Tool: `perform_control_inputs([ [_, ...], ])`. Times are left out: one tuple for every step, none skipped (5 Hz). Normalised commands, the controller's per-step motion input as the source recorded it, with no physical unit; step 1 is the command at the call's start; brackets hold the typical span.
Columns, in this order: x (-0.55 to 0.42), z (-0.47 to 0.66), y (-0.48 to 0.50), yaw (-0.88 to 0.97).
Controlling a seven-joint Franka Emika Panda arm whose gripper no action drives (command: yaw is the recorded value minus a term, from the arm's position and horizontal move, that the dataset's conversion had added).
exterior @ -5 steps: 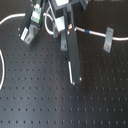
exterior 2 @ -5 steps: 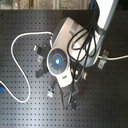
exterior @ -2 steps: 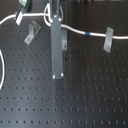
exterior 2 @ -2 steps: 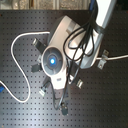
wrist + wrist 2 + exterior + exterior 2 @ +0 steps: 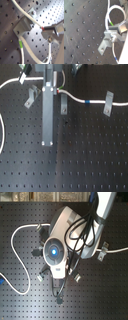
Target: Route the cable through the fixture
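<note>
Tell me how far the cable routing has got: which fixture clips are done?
Done, apparently: the thin white cable with a blue band already reaches the small grey metal clip on the first exterior view's right. In hand: the gripper holds the cable beside a grey bracket in the first wrist view. Left: the middle clip and left clip; the cable lies near them, but whether it is seated I cannot tell.

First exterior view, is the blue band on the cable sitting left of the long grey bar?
No, the blue band lies on the cable to the right of the grey bar.
</note>
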Motion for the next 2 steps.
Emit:
perform_control_inputs([
  [-0.001, 0.0, -0.107, 0.4],
  [-0.048, 0.18, -0.204, 0.22],
])
